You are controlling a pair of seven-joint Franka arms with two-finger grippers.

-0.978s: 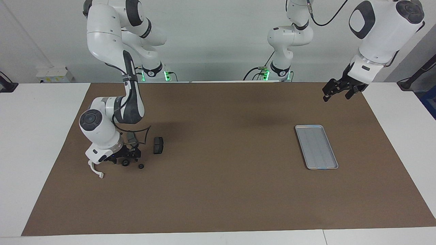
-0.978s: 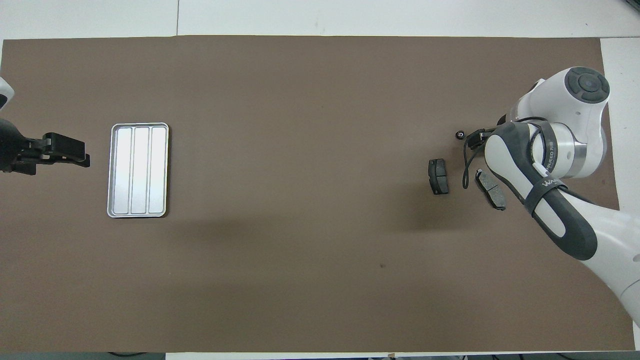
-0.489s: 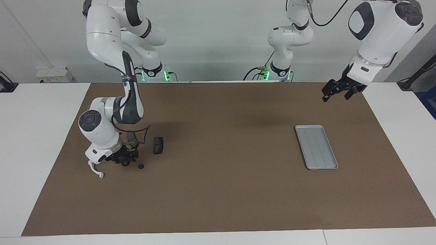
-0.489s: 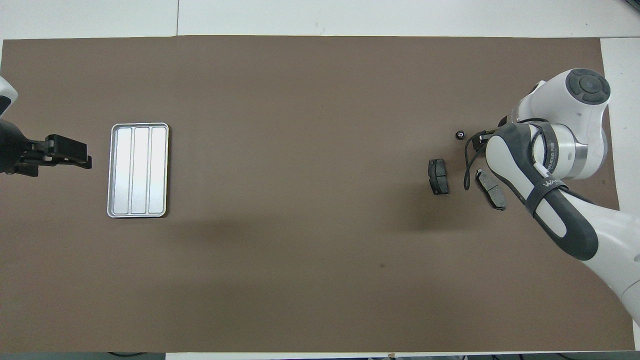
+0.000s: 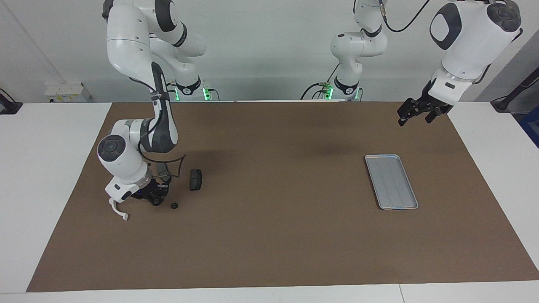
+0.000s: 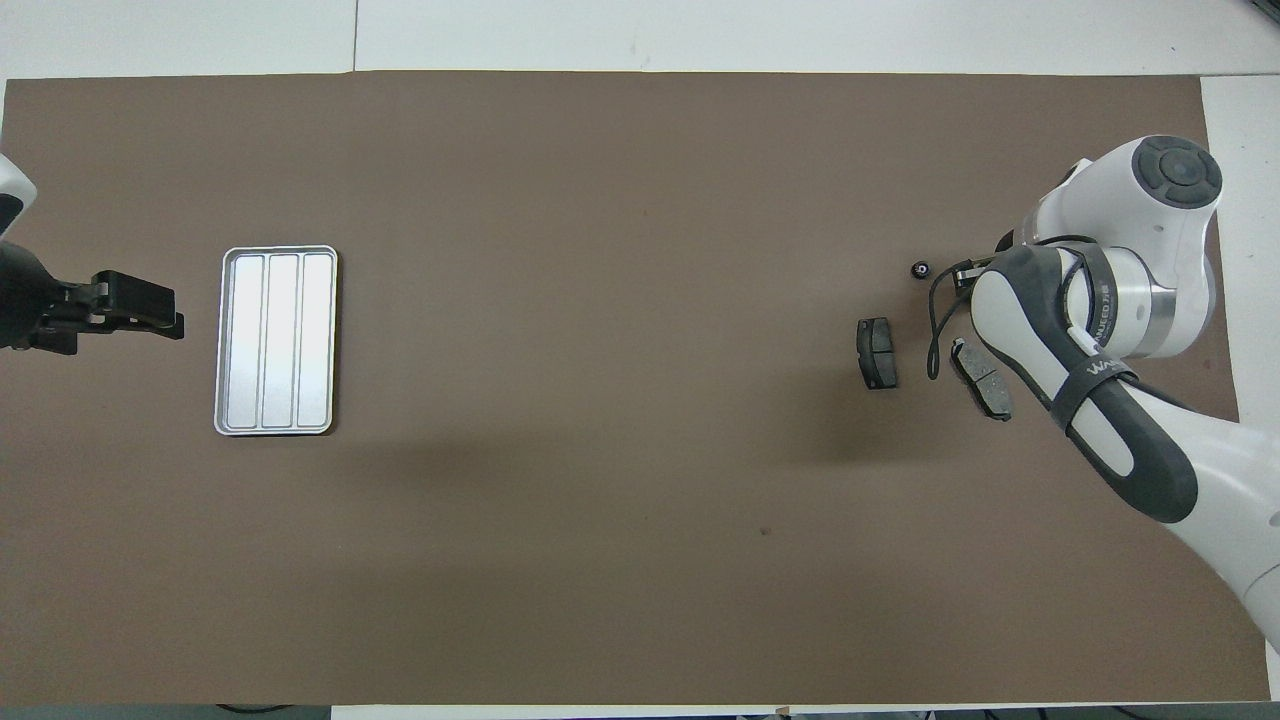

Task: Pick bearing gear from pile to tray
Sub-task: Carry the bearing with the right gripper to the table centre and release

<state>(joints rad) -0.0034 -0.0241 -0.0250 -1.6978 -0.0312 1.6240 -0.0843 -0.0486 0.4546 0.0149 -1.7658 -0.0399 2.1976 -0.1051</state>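
The pile lies toward the right arm's end of the brown mat: a white curved arc [image 5: 118, 211], two dark brake pads [image 5: 195, 179] [image 6: 981, 378] and a small black round piece [image 5: 174, 205]. My right gripper [image 5: 156, 199] is down in the pile, its fingers drawn in around another small black round part, the bearing gear [image 5: 156, 203], which sits at mat level. In the overhead view the right arm's wrist hides that grip. The silver tray [image 5: 381, 157] holds nothing. My left gripper [image 5: 415, 116] hangs open in the air near the tray, over the mat's edge.
The loose black round piece [image 6: 919, 269] sits close beside the right gripper's hand. One brake pad [image 6: 877, 352] lies a little apart from the pile, toward the tray [image 6: 277, 341]. A wide stretch of brown mat [image 5: 278, 198] separates pile and tray.
The right gripper's fingers have drawn in from wide open around the bearing gear. The left arm has drifted only slightly. Pile and tray have not moved.
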